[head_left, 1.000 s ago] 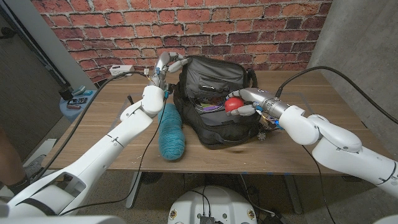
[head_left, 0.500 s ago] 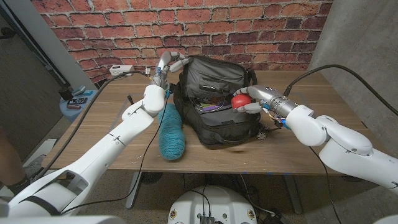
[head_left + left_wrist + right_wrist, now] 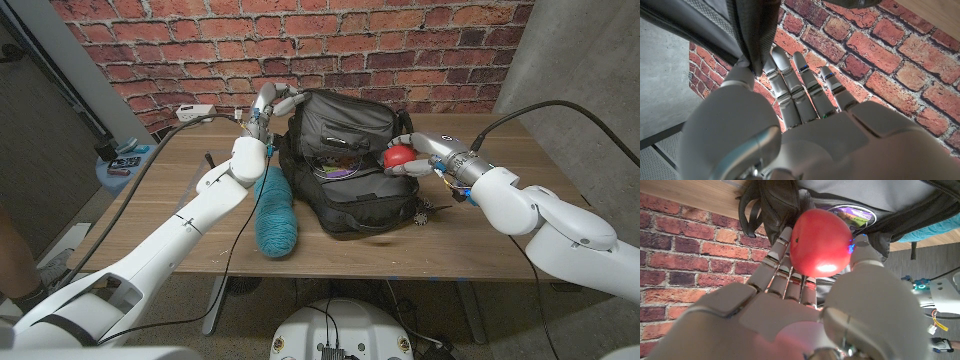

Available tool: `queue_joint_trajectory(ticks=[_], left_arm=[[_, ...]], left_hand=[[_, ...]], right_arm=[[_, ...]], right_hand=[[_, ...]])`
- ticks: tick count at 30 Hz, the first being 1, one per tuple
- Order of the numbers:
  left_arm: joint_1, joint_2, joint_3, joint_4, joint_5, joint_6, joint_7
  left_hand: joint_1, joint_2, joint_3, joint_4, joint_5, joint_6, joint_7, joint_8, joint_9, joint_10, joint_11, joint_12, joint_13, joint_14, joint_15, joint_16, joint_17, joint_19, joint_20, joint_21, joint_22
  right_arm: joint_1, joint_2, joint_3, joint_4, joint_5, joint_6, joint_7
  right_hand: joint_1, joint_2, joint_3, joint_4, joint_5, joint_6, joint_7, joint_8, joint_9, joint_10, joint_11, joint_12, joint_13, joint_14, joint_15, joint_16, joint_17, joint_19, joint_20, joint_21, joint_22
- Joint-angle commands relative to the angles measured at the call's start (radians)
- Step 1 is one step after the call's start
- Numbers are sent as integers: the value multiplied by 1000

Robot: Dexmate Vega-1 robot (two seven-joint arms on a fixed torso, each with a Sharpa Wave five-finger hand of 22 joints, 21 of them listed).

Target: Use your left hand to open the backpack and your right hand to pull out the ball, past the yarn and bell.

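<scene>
Robotics lab or test room, staged rather than lived in. Wooden bench (image 3: 180,235) on metal legs, set against a red brick wall (image 3: 200,50) flanked by plain grey panels (image 3: 575,45). Black cables (image 3: 520,112) trail across the bench to the arms. Small electronics on a side stand (image 3: 125,163) at left. Grey floor below.
</scene>
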Motion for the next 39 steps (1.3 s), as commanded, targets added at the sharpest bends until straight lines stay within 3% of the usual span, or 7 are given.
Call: queue_joint_trajectory(ticks=[1,14,28,39], left_arm=[[7,-2,2,-12,3,11,4],[14,-2,2,-28,12,22,14],[24,1,1,-49,17,40,17],[34,1,0,-72,21,57,22]], left_hand=[[82,78,-2,1,0,-2,0,5,1,8,-2,-1,4,1,0,-3,3,-6,0,2,3],[81,79,-3,2,0,-1,0,5,0,10,0,-3,4,2,-1,-5,6,-6,0,3,3],[82,79,-4,1,-1,-1,0,5,1,9,-2,-5,7,2,-2,-6,8,-5,0,4,3],[81,79,-4,2,-2,-2,0,6,2,8,-2,-7,8,4,-1,-8,9,-5,-1,5,3]], right_arm=[[-59,-16,80,7,38,-16,-35],[-91,-2,150,59,85,31,-64],[-74,10,194,139,118,88,-69],[-36,6,189,199,120,128,-67]], right_hand=[[3,10,0,0,7,5,3,-1,4,5,-1,11,5,6,-92,1,7,5,-45,3,3],[9,12,0,-2,7,9,3,-3,5,5,-5,17,10,9,-93,-3,10,3,-59,1,3],[13,12,0,-3,7,11,3,-4,6,5,-8,22,14,13,-93,-6,12,4,-61,1,3],[15,12,1,-3,7,13,2,-4,7,7,-9,26,16,19,-96,-9,12,5,-62,1,3]])
